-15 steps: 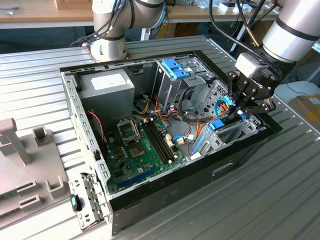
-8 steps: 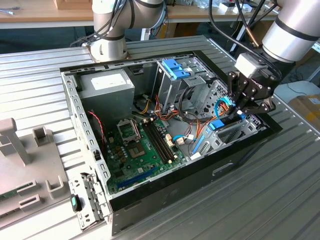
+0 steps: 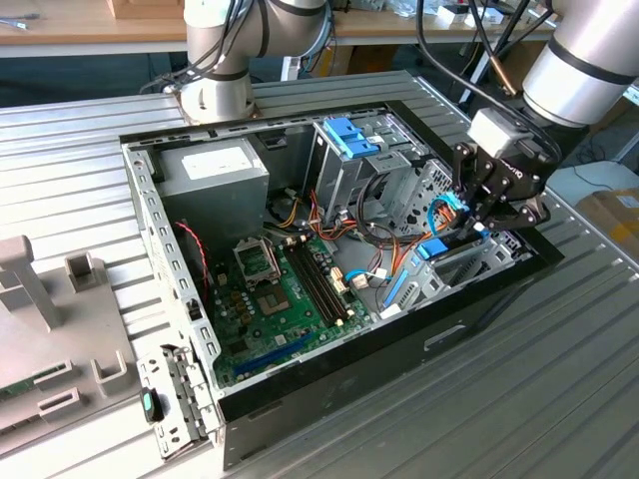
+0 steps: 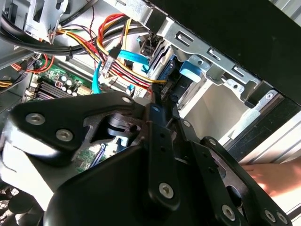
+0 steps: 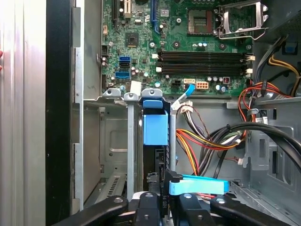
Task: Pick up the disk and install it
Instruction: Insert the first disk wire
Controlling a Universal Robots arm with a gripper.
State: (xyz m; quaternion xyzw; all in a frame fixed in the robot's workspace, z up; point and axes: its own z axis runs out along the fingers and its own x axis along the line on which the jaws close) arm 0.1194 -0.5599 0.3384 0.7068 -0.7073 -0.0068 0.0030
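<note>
Disk seated in the bay

The gripper (image 3: 479,215) clasps the disk (image 5: 155,129) upright in the computer case's (image 3: 329,384) drive bay, exterior view's right.

The arm (image 3: 584,60) is showing as thick silver-grey tubes with a black band near the wrist, and its rounded pale base joint (image 3: 215,85) is carrying a grey ring. Black cables (image 3: 479,40) are looping down beside the wrist. A light grey block (image 3: 499,130) is sitting above the claw (image 3: 499,200), which is black and built of angular linked plates. In the second wrist view those plates (image 4: 94,113) are showing round silver screw heads (image 4: 35,118).
</note>
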